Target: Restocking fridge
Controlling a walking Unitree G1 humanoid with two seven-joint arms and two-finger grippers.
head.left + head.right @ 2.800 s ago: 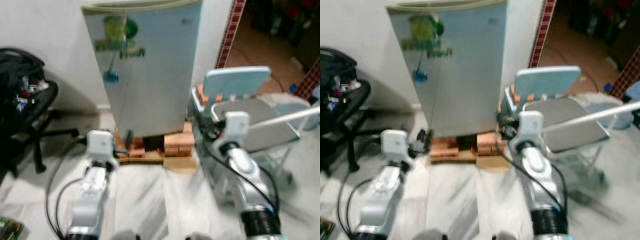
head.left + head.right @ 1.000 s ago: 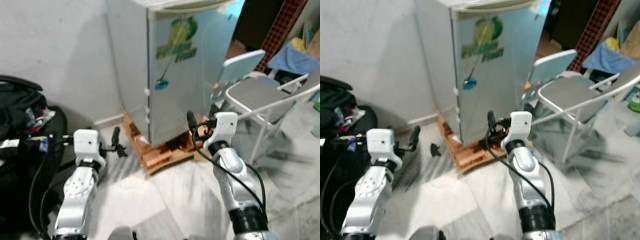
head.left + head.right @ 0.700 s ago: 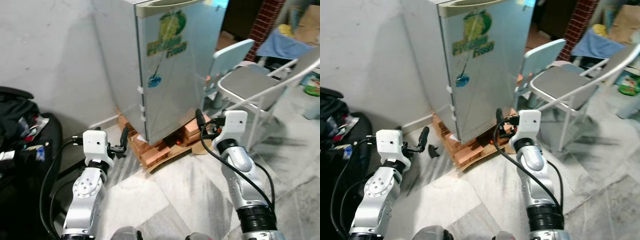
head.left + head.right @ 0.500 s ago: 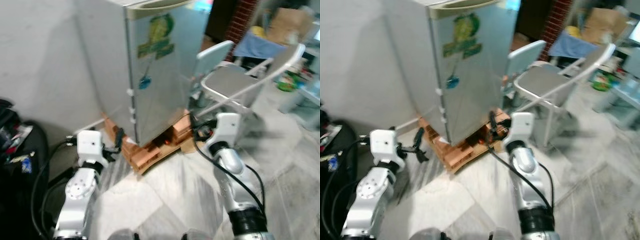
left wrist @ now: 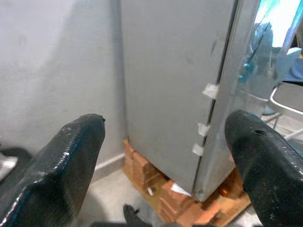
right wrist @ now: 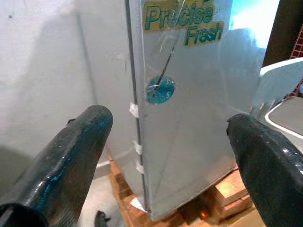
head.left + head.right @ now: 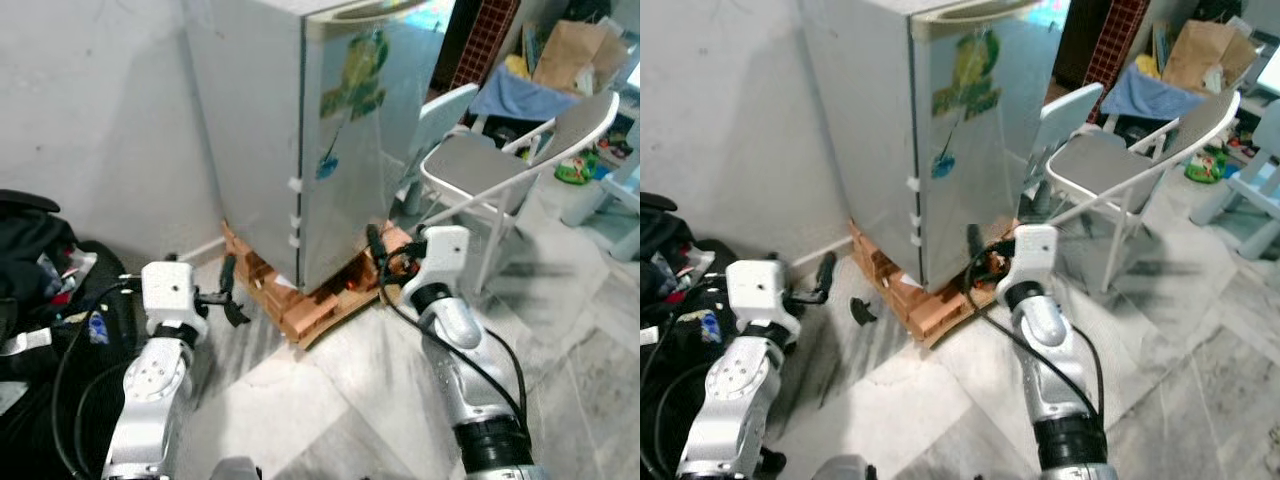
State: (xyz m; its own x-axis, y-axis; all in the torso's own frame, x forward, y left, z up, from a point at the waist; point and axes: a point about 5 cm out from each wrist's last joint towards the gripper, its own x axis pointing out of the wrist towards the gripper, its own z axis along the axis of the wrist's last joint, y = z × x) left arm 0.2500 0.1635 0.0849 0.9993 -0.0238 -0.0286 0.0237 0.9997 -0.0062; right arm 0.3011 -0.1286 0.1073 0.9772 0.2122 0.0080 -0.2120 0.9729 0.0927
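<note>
Fridge first: a tall silver-grey fridge (image 7: 320, 140) with a green and yellow sticker on its shut door stands on a low base of orange bricks and wood (image 7: 300, 300), close against a white wall (image 7: 90, 130). Its long axis runs upright, and the door's front face turns toward the robot's right, the seam edged with small white tape tabs (image 6: 137, 146).

Both arms are raised toward it with nothing held. The left gripper (image 7: 228, 290) hovers low near the brick base at the fridge's side panel, its two black fingers spread wide in the left wrist view. The right gripper (image 7: 385, 262) hangs just before the lower front corner of the door, fingers likewise spread apart in the right wrist view, which looks straight at the door seam.

The right gripper looks the nearer to the door face; the left sits off the hinge-less side wall, so I judge the door edge lies ahead and between them.

A grey folding chair (image 7: 490, 160) stands just beside the fridge on the robot's right, and a black bag (image 7: 40, 270) lies on a black office chair at the left. No stock to load can be made out.
</note>
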